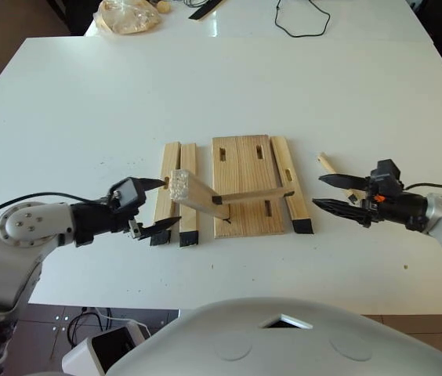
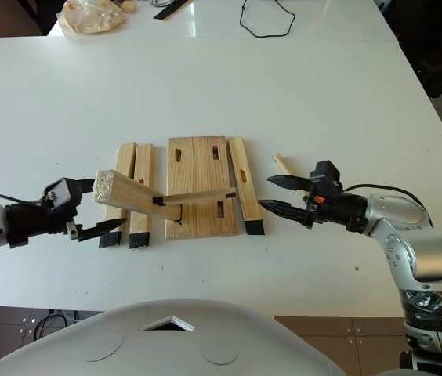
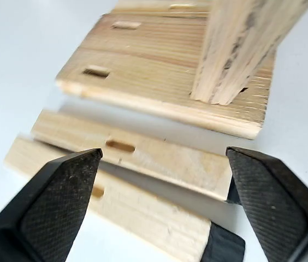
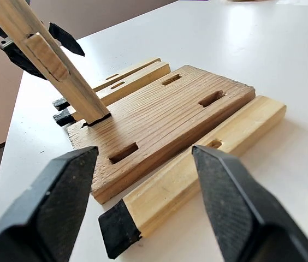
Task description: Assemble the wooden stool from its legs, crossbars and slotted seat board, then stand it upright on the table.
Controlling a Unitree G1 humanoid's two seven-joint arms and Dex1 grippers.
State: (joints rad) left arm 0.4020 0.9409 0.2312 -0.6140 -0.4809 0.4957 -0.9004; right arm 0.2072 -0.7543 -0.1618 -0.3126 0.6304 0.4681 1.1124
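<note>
Seat [image 1: 244, 168]: lay flat mid-table, slots facing up.
Done: one standing leg [image 1: 197, 197] sat tilted in the seat's near-left slot. A crossbar [image 1: 256, 194] seemed joined to it and reached across above the board.
Loose parts: outer leg [image 1: 168, 188] and inner leg [image 1: 189, 184] lay side by side just left of the seat. The right leg [image 1: 291, 180] lay along its right edge, and a stick [image 1: 327, 163], likely the second crossbar, lay beyond that.
Left gripper [image 1: 170, 202]: released, empty, over the near ends of the two left legs.
Right gripper [image 1: 318, 191]: released, empty, just right of the right leg.
Left to do: most of the task, judging by this. Three legs and a crossbar were unfitted, and the stool was not yet stood upright.
</note>
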